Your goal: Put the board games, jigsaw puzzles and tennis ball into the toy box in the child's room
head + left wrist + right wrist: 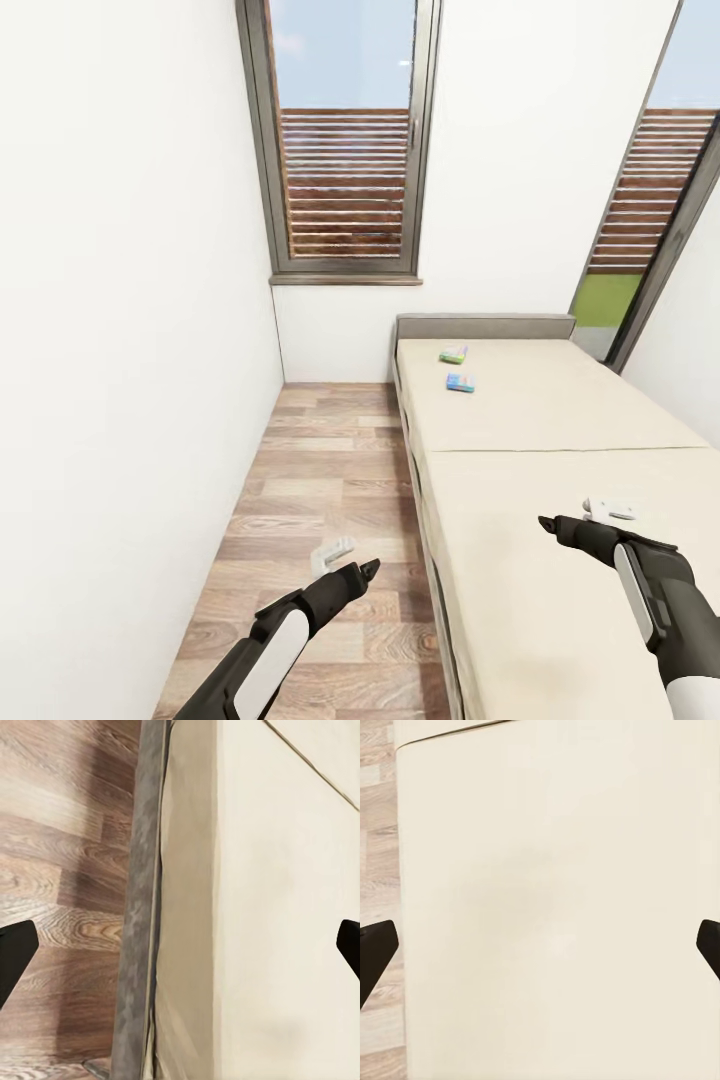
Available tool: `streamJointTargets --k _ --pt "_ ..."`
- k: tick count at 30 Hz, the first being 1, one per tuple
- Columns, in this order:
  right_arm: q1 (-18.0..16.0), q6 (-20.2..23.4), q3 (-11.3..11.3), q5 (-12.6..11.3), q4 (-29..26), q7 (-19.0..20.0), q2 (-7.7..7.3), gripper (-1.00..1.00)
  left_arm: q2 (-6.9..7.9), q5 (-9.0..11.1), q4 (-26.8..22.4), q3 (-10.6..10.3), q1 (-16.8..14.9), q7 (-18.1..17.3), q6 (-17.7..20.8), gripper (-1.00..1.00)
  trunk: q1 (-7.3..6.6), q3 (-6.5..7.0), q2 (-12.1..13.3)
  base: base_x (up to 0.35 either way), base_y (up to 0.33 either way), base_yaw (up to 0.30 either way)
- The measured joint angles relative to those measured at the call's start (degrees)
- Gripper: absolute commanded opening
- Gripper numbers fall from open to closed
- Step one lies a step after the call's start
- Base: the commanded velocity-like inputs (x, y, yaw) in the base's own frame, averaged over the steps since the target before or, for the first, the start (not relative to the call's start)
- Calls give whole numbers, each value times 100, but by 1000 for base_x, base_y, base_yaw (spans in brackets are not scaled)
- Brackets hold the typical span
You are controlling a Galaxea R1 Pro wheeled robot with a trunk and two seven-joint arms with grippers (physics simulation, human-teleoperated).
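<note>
Left wrist view: the left gripper (pixel 180 952) has its fingers (pixel 13 956) spread wide, holding nothing, above the bed's (pixel 285 907) grey edge and the wood floor (pixel 60 870). The right gripper (pixel 540 949) is likewise spread and empty, its fingers (pixel 375 952) over the bare cream mattress. Head view: two board games (pixel 453 355) (pixel 460 382) lie just beside each other near the headboard (pixel 485 327), well apart from both grippers; a window (pixel 345 140) stands beyond.
</note>
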Motion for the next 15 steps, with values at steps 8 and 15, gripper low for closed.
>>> streamJointTargets --k 8,15 --pt "0 -1 -3 0 1 -1 0 100 0 -6 -3 -4 0 4 -2 100 -1 0 0 70 48 0" --pt "0 -1 -4 0 0 -2 -2 100 0 -8 0 -7 1 8 -7 100 -1 0 0 112 81 0"
